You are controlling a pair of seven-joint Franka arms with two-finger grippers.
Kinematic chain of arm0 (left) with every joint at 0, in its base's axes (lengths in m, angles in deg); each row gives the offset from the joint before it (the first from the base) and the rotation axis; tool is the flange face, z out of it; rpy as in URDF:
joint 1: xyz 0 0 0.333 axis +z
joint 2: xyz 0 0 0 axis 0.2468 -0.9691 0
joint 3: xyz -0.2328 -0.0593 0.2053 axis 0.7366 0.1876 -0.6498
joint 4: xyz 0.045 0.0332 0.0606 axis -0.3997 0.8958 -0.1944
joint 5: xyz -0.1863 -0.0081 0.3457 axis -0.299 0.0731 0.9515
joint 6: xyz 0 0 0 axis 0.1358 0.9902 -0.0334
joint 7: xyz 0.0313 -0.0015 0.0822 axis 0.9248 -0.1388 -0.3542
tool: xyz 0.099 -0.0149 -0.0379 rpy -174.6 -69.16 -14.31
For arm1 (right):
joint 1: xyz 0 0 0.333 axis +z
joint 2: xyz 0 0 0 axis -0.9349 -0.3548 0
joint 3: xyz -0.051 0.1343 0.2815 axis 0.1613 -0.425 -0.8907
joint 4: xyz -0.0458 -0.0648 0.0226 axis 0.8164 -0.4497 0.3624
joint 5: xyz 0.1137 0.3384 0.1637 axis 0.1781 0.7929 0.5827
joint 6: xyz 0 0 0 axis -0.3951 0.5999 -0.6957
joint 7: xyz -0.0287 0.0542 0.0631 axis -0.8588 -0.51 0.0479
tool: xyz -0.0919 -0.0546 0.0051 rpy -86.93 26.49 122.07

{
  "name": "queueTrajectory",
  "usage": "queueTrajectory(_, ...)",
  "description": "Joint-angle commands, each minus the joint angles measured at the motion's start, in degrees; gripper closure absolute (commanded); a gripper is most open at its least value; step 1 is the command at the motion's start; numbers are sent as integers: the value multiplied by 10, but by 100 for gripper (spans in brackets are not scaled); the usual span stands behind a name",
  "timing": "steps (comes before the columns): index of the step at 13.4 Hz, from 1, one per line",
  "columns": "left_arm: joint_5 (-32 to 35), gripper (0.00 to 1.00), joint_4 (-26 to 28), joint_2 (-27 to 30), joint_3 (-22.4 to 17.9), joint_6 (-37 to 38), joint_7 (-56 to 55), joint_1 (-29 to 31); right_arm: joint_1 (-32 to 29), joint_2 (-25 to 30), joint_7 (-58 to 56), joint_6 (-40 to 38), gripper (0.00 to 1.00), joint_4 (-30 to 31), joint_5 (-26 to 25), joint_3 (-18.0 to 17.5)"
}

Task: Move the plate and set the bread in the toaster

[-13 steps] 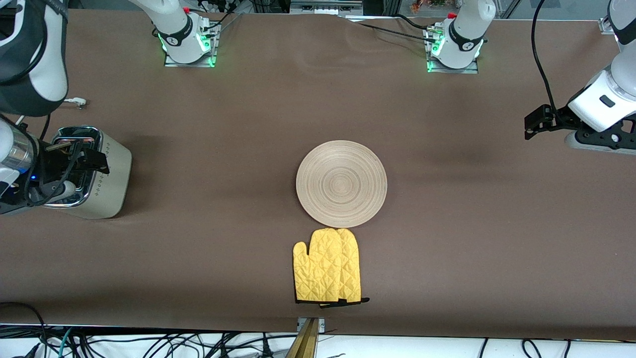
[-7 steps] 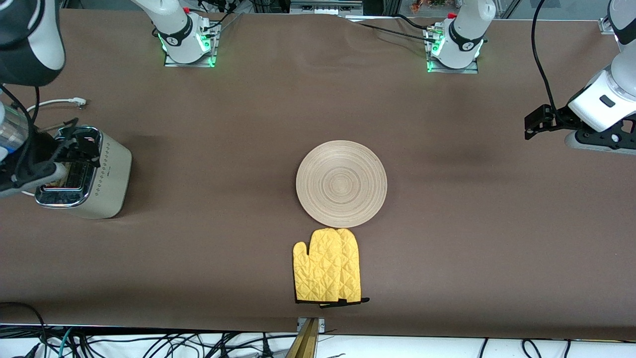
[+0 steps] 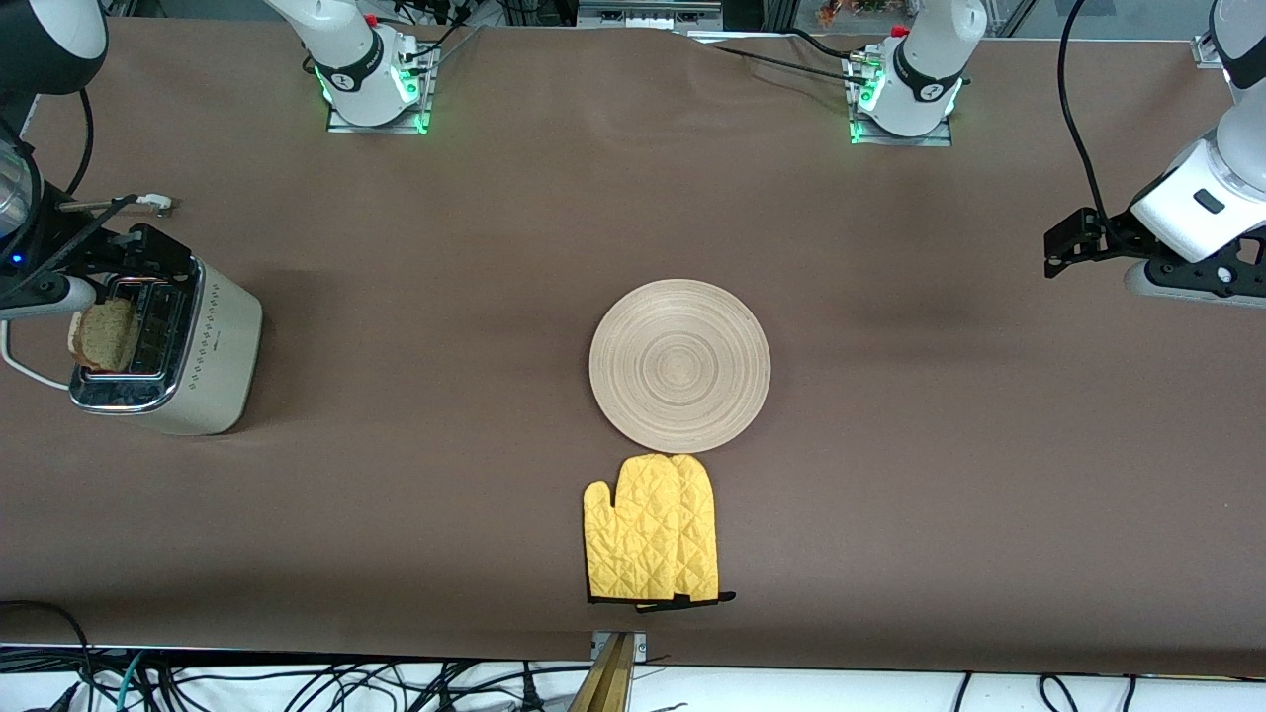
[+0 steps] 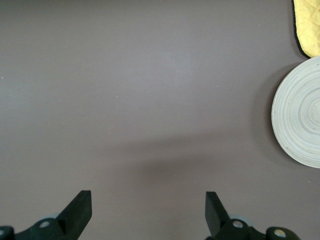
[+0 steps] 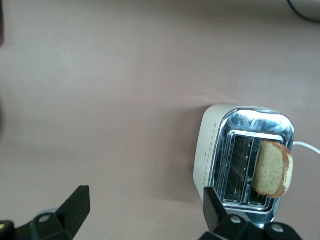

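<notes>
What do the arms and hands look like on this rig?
Two white arms with dark joint bands; green lights glow at both bases, each with a small red part above. Black cables trail from the arms. Left hand and right hand are black, each with two wedge-shaped fingers and silver screws at the finger mounts.

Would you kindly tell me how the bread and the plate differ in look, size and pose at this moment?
The bread is a small, speckled brown square with a darker crust; the plate is round, pale wood with ring grain, and much wider. The bread stands on edge in a slot of the toaster, sticking out above the chrome top; the plate lies flat on the table. Neither is held by a claw.
</notes>
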Motion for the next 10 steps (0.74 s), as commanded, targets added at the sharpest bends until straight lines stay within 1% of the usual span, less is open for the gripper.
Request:
queueTrajectory(1, 10, 0, -15, -3, 0, 12, -8, -2, -19, 17, 15, 13, 0, 25, 6, -13)
queueTrajectory(5, 10, 0, -15, -4, 1, 12, -8, -2, -19, 2, 13, 6, 0, 4, 8, -11)
queueTrajectory(10, 10, 0, -15, -4, 1, 12, -8, -3, -17, -3, 11, 6, 0, 1, 6, -11)
